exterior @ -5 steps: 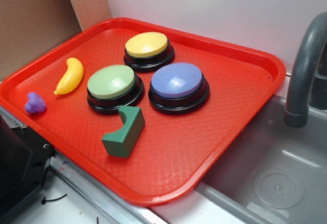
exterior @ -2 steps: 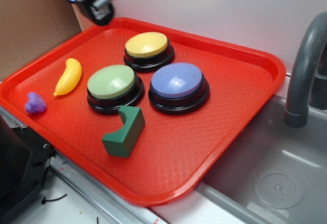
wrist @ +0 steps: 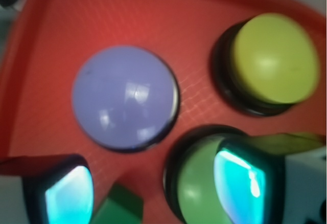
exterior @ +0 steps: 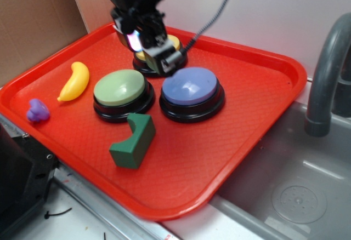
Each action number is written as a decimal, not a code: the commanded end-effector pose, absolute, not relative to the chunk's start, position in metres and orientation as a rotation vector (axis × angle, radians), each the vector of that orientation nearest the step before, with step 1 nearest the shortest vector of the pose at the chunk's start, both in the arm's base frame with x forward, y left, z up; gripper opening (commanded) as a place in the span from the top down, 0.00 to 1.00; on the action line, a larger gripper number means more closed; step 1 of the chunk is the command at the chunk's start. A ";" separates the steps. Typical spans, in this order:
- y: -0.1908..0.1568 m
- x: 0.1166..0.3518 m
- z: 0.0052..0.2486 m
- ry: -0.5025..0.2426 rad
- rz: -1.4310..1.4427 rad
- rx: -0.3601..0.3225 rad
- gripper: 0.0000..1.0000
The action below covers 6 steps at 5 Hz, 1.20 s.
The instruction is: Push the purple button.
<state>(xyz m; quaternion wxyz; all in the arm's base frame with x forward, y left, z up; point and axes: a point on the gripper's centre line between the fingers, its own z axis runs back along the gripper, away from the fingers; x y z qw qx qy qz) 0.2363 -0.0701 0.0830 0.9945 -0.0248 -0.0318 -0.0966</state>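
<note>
The purple button (exterior: 190,86) has a periwinkle dome on a black base and sits right of centre on the red tray (exterior: 258,108). In the wrist view the purple button (wrist: 125,97) lies ahead of my fingers, untouched. My gripper (exterior: 151,51) hangs in the air over the yellow button (exterior: 175,43), just behind and left of the purple one. It is open, with nothing between the two glowing pads (wrist: 69,196). From the wrist camera, my gripper (wrist: 156,193) frames bare tray, part of the green button (wrist: 196,183) and the green block.
A green-topped button (exterior: 119,88) stands left of the purple one. A green arch block (exterior: 133,140) lies in front of them. A yellow toy banana (exterior: 75,80) and a small purple toy (exterior: 37,110) lie at the tray's left. A grey sink (exterior: 296,196) and tap (exterior: 326,70) are right.
The arm has come in from the upper left and moved right and down, from outside the tray's back corner to above the yellow button. The buttons and toys have not moved.
</note>
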 end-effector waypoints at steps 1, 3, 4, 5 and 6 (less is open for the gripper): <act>-0.087 0.254 0.056 -0.062 -0.198 -0.074 0.00; -0.090 0.250 0.051 -0.053 -0.206 -0.064 0.00; -0.085 0.248 0.063 -0.060 -0.219 -0.052 0.00; -0.075 0.241 0.092 -0.089 -0.183 -0.025 0.00; -0.071 0.232 0.120 -0.116 -0.169 0.009 0.00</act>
